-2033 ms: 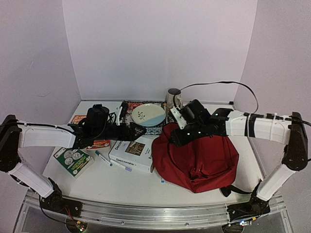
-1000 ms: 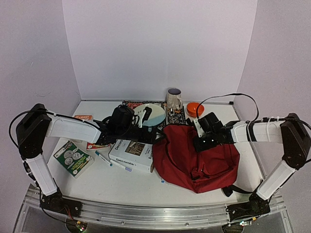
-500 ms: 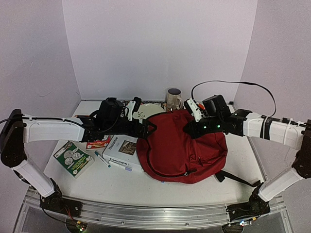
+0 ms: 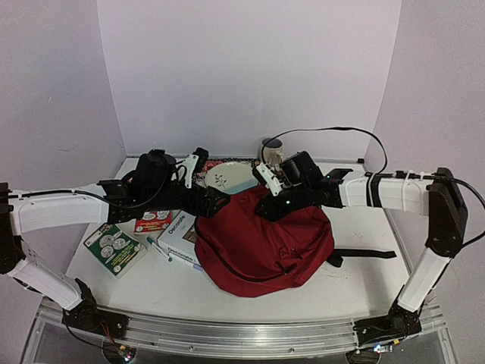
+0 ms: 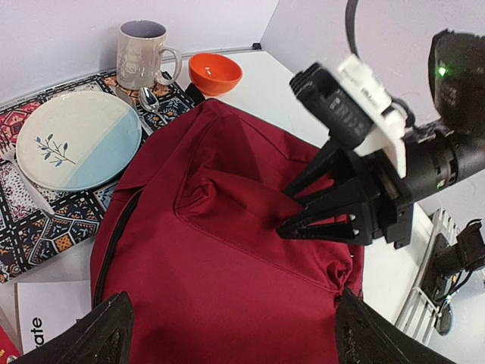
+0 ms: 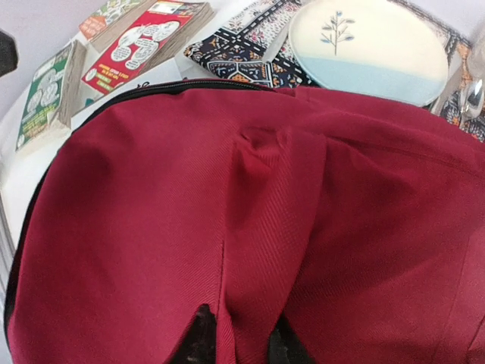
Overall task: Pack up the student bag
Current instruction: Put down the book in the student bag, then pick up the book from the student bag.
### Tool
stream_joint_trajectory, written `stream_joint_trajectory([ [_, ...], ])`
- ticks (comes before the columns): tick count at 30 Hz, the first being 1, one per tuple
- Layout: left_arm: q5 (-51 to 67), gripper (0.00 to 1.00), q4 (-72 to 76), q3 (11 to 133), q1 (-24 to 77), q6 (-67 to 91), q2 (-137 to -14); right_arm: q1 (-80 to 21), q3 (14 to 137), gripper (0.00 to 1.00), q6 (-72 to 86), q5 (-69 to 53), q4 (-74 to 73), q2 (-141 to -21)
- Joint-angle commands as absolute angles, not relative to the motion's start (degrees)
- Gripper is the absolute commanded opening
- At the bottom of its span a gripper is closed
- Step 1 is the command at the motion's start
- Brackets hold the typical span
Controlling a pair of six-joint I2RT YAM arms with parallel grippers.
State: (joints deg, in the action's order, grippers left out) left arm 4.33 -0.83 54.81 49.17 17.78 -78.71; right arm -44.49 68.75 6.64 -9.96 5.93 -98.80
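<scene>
Two grippers meet over the student bag (image 4: 261,243), which we see slumped near the middle of the table (image 4: 364,227), its left edge lying over part of a white book (image 4: 178,231). Our right gripper (image 5: 286,226) is pinched together on a raised fold of red fabric toward the bag's far end. Our left gripper (image 5: 239,337) hangs just above the bag's left side, fingers (image 5: 106,334) spread wide and holding nothing. Behind the bag we see a two-tone plate (image 4: 231,178) on a patterned mat (image 5: 45,227), a mug (image 5: 142,53) and an orange bowl (image 5: 215,72).
</scene>
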Motion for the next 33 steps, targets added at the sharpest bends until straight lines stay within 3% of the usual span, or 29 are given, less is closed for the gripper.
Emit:
stream_joint_trajectory([
  [1,5.0,0.93,-1.2,55.4,50.5,14.7,-78.3,-44.4,70.3,0.33,5.9,-4.2,5.2,-94.1],
  [11,3.4,0.93,-1.7,62.2,56.2,10.0,-87.8,-38.7,51.5,0.54,15.5,2.1,0.9,-80.6],
  [21,2.3,0.92,-2.9,69.2,60.1,5.9,-95.3,-36.6,39.9,0.72,30.5,8.6,0.7,-74.6],
  [33,1.1,0.91,-3.5,74.3,61.8,1.6,-100.9,-36.2,35.5,0.75,36.0,9.5,7.4,-80.4],
])
